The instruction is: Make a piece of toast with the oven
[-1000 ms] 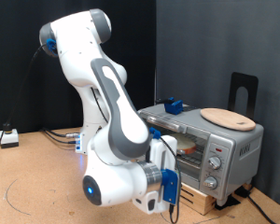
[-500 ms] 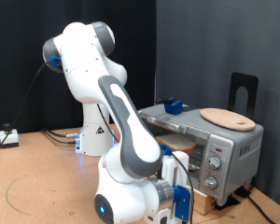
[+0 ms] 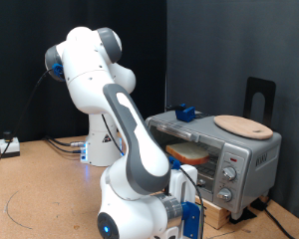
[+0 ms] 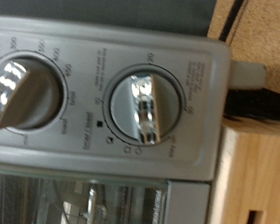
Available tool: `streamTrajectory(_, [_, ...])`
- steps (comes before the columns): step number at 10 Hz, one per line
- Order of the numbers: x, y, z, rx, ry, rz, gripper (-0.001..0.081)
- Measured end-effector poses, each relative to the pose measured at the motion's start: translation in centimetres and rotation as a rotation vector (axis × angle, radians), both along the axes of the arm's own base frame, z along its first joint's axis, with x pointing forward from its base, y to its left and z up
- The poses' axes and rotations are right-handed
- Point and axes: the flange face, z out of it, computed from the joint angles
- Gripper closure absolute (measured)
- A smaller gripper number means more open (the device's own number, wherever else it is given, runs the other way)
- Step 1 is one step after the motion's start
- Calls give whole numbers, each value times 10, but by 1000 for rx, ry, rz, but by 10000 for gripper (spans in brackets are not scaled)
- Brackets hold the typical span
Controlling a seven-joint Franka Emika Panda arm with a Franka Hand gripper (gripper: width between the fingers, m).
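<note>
The silver-grey oven (image 3: 251,157) stands on a wooden base at the exterior view's right. The piece of toast (image 3: 189,152) lies on the rack inside it, seen through the front. My gripper (image 3: 192,221) hangs low in front of the oven's lower front, at the exterior view's bottom edge, and its fingers are hidden. In the wrist view no fingers show. That view is filled by the oven's control panel, with one chrome knob (image 4: 147,107) in the middle, a second knob (image 4: 19,93) beside it and the glass door (image 4: 84,201) at the edge.
A round light-wood board (image 3: 243,125) and a small blue object (image 3: 186,112) lie on the oven's top. A black stand (image 3: 259,95) rises behind it. The wooden base (image 3: 225,211) juts out below the oven. Cables (image 3: 62,145) and a white box (image 3: 8,147) lie at the left.
The arm has swung down and the hand has dropped towards the exterior view's bottom, uncovering the oven's front so the toast inside shows.
</note>
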Motion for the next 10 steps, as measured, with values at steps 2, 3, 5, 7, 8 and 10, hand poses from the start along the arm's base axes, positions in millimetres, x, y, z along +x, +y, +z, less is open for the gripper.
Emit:
streamTrajectory(2, [-1,-5,-4,-6,7,-5,-4])
streamTrajectory(3, [-2,-5,-5,-6,8,-5,-4])
streamTrajectory(5, [-2,-2,-6,-5,8,-3,-4])
streamTrajectory(7, [-1,9,-8,-6,4,6,-4])
streamTrajectory(8, [0,17,-9,-7,2,14,-4])
streamTrajectory(10, [0,36,-12,-11,-1,34,-4])
